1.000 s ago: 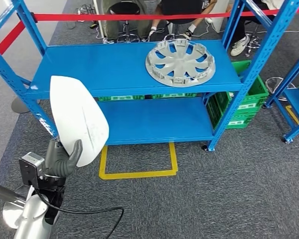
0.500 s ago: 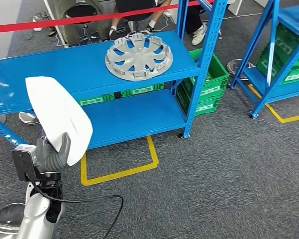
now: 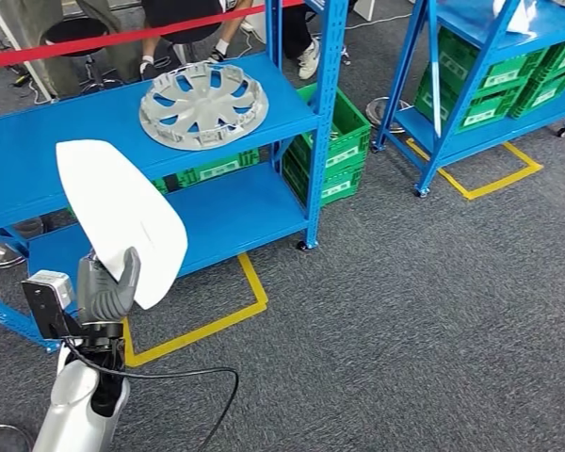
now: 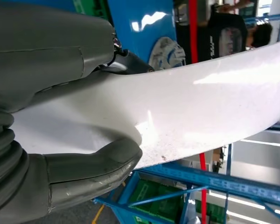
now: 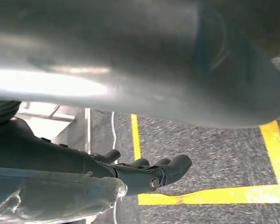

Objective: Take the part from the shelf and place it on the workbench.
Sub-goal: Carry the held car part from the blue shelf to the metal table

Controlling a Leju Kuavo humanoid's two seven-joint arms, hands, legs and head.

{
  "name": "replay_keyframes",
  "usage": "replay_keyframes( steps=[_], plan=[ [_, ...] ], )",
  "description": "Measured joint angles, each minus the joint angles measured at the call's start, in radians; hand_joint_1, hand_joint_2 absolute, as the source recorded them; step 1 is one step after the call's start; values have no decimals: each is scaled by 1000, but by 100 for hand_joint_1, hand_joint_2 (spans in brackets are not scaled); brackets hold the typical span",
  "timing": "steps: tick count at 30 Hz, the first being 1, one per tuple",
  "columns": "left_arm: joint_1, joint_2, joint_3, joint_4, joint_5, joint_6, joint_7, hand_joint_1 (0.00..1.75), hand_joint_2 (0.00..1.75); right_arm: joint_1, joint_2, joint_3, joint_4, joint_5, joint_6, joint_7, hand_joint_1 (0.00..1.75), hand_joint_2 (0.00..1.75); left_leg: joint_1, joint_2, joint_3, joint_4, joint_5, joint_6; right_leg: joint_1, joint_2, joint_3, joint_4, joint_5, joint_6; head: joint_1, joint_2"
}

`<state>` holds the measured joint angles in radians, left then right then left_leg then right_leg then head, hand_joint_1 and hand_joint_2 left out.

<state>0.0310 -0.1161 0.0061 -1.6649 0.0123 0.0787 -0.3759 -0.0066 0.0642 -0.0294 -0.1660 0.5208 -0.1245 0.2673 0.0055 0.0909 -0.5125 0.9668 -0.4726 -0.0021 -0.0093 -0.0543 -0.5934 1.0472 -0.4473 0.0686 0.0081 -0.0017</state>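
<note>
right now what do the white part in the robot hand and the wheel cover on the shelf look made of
White part: likely painted plastic or sheet metal, smooth and glossy with bright highlights. Wheel cover: probably silver-painted plastic, matte grey with moulded spokes.

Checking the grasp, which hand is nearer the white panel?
Left. The left hand grips the white panel; the right hand hangs over the carpet, holding nothing.

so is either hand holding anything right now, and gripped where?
The left hand holds the white panel by its lower edge, thumb on one face and fingers behind. The right hand holds nothing, its fingers loosely extended.
</note>
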Motion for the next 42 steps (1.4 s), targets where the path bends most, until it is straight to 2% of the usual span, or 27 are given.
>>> replay_keyframes(
  steps=[2, 4, 6, 8, 9, 10, 11, 12, 13, 15, 17, 18, 19, 21, 23, 25, 26, 27, 28, 30, 32, 34, 36, 38, 40, 41, 42],
  plan=[
    [-4, 5, -6, 0, -18, -12, -25, 175, 175, 0, 0, 0, 0, 1, 1, -6, 0, 0, -5, 16, 1, 2, -1, -12, 4, -6, 17, -35, 4, -17, -5, 0],
    [-7, 8, -13, 0, -25, -20, -36, 175, 175, 1, 0, 0, 0, 2, 2, -7, 0, 0, -2, 24, 1, 3, -4, -23, 4, 17, 9, -35, 9, -35, -8, 0],
    [-9, 12, -16, 0, -21, -36, -42, 175, 175, 0, 0, 0, 0, 2, 2, -9, 0, 0, 3, -16, -16, 42, -37, -33, 2, 39, 5, -40, 16, -49, -11, 0],
    [-7, 18, -17, 0, -10, -65, -47, 175, 175, -2, 0, 0, 0, 5, 2, -11, 0, 0, 4, -69, -71, 160, -104, -35, 1, 62, 1, -42, 21, -57, -16, 0],
    [-6, 21, -17, 0, -6, -79, -48, 175, 175, -2, 0, 0, 0, 7, 3, -12, 0, 0, 4, -79, -105, 230, -133, -35, 2, 75, -1, -42, 23, -59, -17, 0],
    [-4, 24, -16, 0, -2, -92, -48, 175, 175, -1, 0, 0, 0, 9, 4, -13, 0, 0, 4, -84, -131, 279, -145, -34, 3, 89, -3, -42, 24, -60, -17, 0],
    [-3, 27, -16, 0, 3, -105, -50, 175, 175, -1, 0, 0, 0, 11, 6, -13, 0, 0, 3, -86, -141, 295, -137, -32, 4, 104, -4, -42, 25, -60, -17, 0],
    [-2, 31, -13, 0, 8, -120, -54, 175, 175, -1, 0, 0, 0, 14, 9, -13, 0, 0, 4, -89, -134, 273, -111, -30, 4, 119, -4, -42, 27, -59, -17, 0],
    [-1, 35, -10, 0, 15, -137, -59, 175, 175, -1, 0, 0, 0, 16, 11, -13, 0, 0, 4, -98, -109, 218, -72, -27, 3, 135, -4, -41, 28, -57, -17, 0],
    [0, 42, 4, 0, 24, -177, -71, 175, 175, -3, 2, 0, 0, 22, 14, -13, 0, 0, 8, -142, -52, 88, -13, -22, 4, 164, -10, -35, 31, -49, -17, 0],
    [1, 44, 19, 1, 21, -212, -79, 175, 175, -4, 3, 0, 0, 28, 13, -16, 0, 0, 10, -169, -28, 27, -1, -17, 4, 188, -23, -32, 36, -37, -18, 0],
    [0, 44, 25, 1, 17, -224, -81, 175, 175, -3, 3, 0, 0, 30, 12, -18, 0, 0, 10, -161, -28, 22, -2, -13, 2, 198, -30, -33, 40, -30, -17, 0],
    [-1, 42, 29, 2, 12, -232, -81, 175, 175, 0, 3, 0, 0, 31, 10, -19, 0, 0, 10, -151, -30, 24, 0, -7, 0, 200, -35, -33, 42, -25, -18, 0],
    [-3, 39, 34, 3, 4, -243, -81, 175, 175, 4, 3, 0, 0, 31, 7, -19, 0, 0, 11, -129, -30, 21, 5, 4, 3, 154, -55, -1, 20, -15, -10, 0],
    [-3, 36, 41, 4, 1, -253, -81, 175, 175, 1, 3, 0, 0, 30, 6, -19, 0, 0, 9, -102, -30, 19, 6, 11, 7, 85, -106, 108, -44, -6, 0, 0],
    [-1, 35, 48, 6, -1, -261, -82, 175, 175, -3, 4, 0, 0, 30, 8, -18, 0, 0, 5, -70, -30, 20, 5, 14, 4, 63, -159, 230, -98, -2, 2, 0],
    [-2, 35, 50, 8, -1, -265, -82, 175, 175, -3, 4, 0, 0, 29, 9, -18, 0, 0, 4, -55, -29, 20, 4, 15, 4, 60, -165, 250, -101, -1, 2, 0],
    [-2, 34, 50, 9, -3, -269, -82, 175, 175, -3, 4, 0, 0, 29, 10, -16, 0, 0, 4, -40, -28, 20, 3, 14, 3, 57, -151, 231, -86, -2, 2, 0],
    [-3, 32, 50, 10, -5, -272, -82, 175, 175, -3, 4, 0, 0, 29, 9, -16, 0, 0, 4, -27, -26, 20, 1, 13, 4, 50, -117, 175, -58, -3, 2, 0],
    [-4, 28, 51, 10, -9, -276, -81, 175, 175, -3, 5, 0, 0, 27, 5, -17, 0, 0, 0, -5, -21, 21, -4, 6, 7, 10, -35, 39, -9, -10, 2, 0],
    [-4, 21, 49, 10, -14, -280, -81, 175, 175, -4, 6, -1, 0, 25, 2, -20, 0, 0, -6, 13, -17, 22, -7, -3, 12, -10, -1, -23, 7, -23, -2, 0],
    [-4, 14, 47, 10, -16, -283, -81, 175, 175, -3, 7, -1, 0, 22, -1, -21, 0, 0, -6, 31, -15, 21, -9, -12, 15, 13, -5, -25, 11, -39, -4, 0],
    [-4, 9, 45, 10, -17, -284, -81, 175, 175, -2, 7, -2, 0, 21, -2, -21, 0, 0, -1, 0, -23, 42, -32, -21, 12, 36, -7, -30, 16, -51, -7, 0],
    [-2, 8, 45, 10, -18, -285, -81, 175, 175, -2, 7, -3, 0, 20, -2, -21, 0, 0, 2, -59, -66, 140, -91, -26, 8, 60, -7, -33, 20, -60, -12, 0],
    [3, 7, 45, 11, -18, -285, -81, 175, 175, -3, 9, -3, 0, 20, -2, -21, 0, 0, 2, -82, -132, 273, -145, -27, 8, 88, -10, -33, 22, -64, -15, 0],
    [5, 7, 45, 11, -18, -285, -80, 175, 175, -2, 9, -3, 0, 20, -2, -21, 0, 0, 2, -85, -153, 309, -149, -27, 8, 103, -11, -33, 22, -64, -16, 0],
    [5, 7, 45, 11, -18, -285, -80, 175, 175, -2, 9, -4, 0, 20, -1, -21, 0, 0, 3, -87, -154, 305, -131, -26, 7, 119, -11, -33, 23, -63, -16, 0]
  ],
)
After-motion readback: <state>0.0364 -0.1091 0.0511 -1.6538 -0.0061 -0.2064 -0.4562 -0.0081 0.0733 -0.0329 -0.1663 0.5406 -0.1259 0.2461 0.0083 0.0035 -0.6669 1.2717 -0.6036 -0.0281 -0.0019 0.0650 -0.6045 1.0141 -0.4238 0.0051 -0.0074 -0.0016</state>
